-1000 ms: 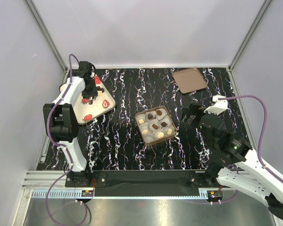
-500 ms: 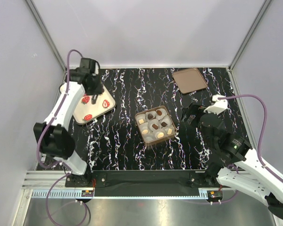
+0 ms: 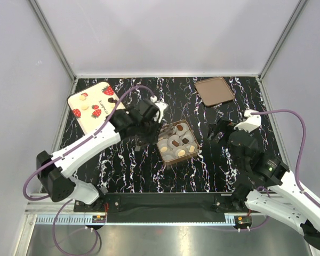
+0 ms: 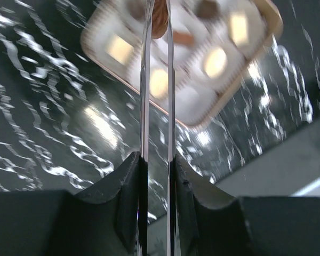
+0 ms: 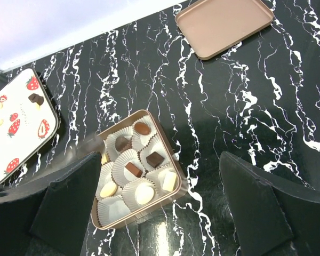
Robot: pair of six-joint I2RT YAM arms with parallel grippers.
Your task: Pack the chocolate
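My left gripper (image 3: 153, 136) hangs at the left corner of the brown box (image 3: 198, 143), its thin fingers shut on a brown chocolate (image 4: 160, 20). In the left wrist view the gripper (image 4: 157, 5) is above the box (image 4: 176, 114), blurred by motion. The box (image 5: 136, 212) holds paper cups with several dark and cream chocolates and one empty cup (image 5: 111, 209). More chocolates lie on the strawberry tray (image 3: 98, 90): two dark ones (image 3: 112, 99) and cream ones (image 3: 85, 105). My right gripper (image 3: 218, 131) stands open right of the box, nothing in it (image 5: 160, 160).
The box's brown lid (image 3: 214, 90) lies upside down at the back right, also in the right wrist view (image 5: 224, 24). The strawberry tray (image 5: 16, 128) sits at the back left corner. Grey walls close in the black marbled table (image 3: 128, 170).
My left arm has swung right from the strawberry tray to the box's left corner, carrying the chocolate. The right arm has hardly moved.
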